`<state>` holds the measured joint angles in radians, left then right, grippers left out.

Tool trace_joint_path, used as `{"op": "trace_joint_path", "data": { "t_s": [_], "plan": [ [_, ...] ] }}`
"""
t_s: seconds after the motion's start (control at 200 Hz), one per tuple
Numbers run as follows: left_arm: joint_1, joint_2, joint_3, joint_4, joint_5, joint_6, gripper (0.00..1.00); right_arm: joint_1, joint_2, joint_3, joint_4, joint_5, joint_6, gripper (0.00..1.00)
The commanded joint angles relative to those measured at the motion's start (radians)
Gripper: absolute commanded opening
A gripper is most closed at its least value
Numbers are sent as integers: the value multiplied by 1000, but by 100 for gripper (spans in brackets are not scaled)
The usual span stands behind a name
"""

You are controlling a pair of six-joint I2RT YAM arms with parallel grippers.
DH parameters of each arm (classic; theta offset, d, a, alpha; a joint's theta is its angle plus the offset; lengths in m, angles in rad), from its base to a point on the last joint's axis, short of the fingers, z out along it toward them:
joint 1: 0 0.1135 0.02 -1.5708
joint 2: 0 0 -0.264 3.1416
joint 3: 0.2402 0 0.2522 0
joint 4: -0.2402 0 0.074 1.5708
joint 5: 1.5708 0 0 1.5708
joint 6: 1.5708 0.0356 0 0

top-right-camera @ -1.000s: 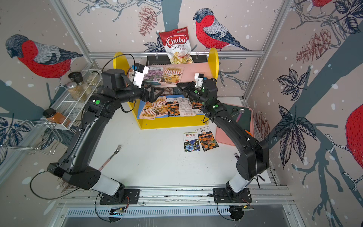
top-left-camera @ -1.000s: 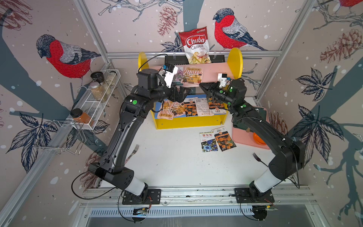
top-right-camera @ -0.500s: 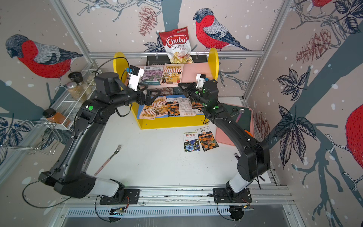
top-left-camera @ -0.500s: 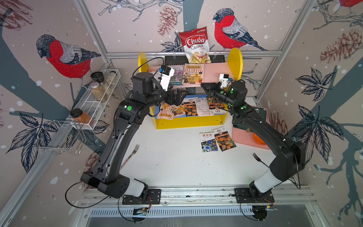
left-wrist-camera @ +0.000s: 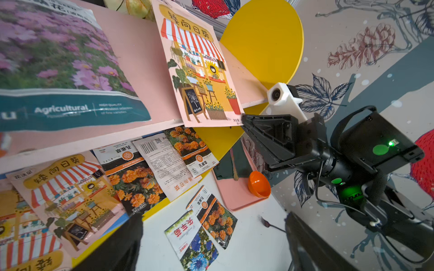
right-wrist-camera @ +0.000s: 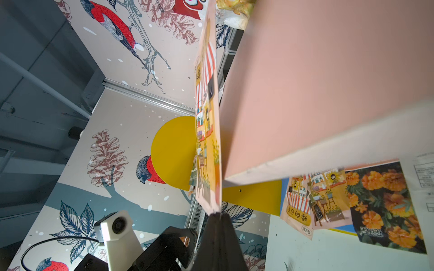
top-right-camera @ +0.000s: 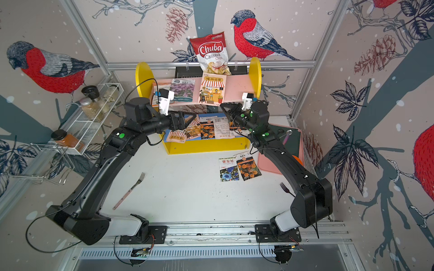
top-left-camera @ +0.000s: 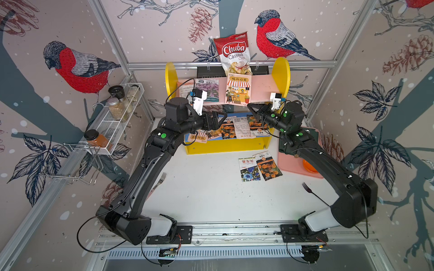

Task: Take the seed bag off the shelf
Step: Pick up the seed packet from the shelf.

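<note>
White tabletop (top-left-camera: pixel 211 194), enclosed by walls papered with bullfinches and pine cones (top-left-camera: pixel 77 70). The shelf (top-left-camera: pixel 283 75) stands at the back. Two loose packets (top-left-camera: pixel 258 165) lie in front of it, and a pink tray (top-left-camera: pixel 291 162) sits at its right, partly covered by the right arm.

Left wrist view shows both dark fingers (left-wrist-camera: pixel 124 241), cut off at the frame edge.

Seed bag (top-left-camera: pixel 238 90): cream-pink, with a red-and-white striped awning, a yellow banner and a sunflower stall. It is held raised above the shelf's pink upper board (top-left-camera: pixel 260 89), its lower edge overhanging the front. Right gripper (right-wrist-camera: pixel 216 218) is pinched on the overhanging corner. Left gripper (top-right-camera: pixel 191 120) has its jaws spread and empty, over the shelf's lower board.
</note>
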<state>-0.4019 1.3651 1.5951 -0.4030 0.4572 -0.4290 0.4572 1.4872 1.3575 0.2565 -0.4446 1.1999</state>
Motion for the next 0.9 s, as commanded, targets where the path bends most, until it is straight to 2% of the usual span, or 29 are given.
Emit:
{"op": "trace_joint_path", "data": {
  "t_s": [0.0,0.125,0.37,0.896],
  "plan": [
    [3,0,-49,165,3,-170,91,0,-11,-3,24,-18,-20,0],
    [4,14,-99,274,29,-273,85,0,-16,-9,28,-25,-20,0],
    [9,66,-74,369,32,-362,73,7,-25,-9,22,-34,-30,0],
    [11,183,-18,431,44,-460,59,12,-39,-29,34,-46,-34,0]
  ]
}}
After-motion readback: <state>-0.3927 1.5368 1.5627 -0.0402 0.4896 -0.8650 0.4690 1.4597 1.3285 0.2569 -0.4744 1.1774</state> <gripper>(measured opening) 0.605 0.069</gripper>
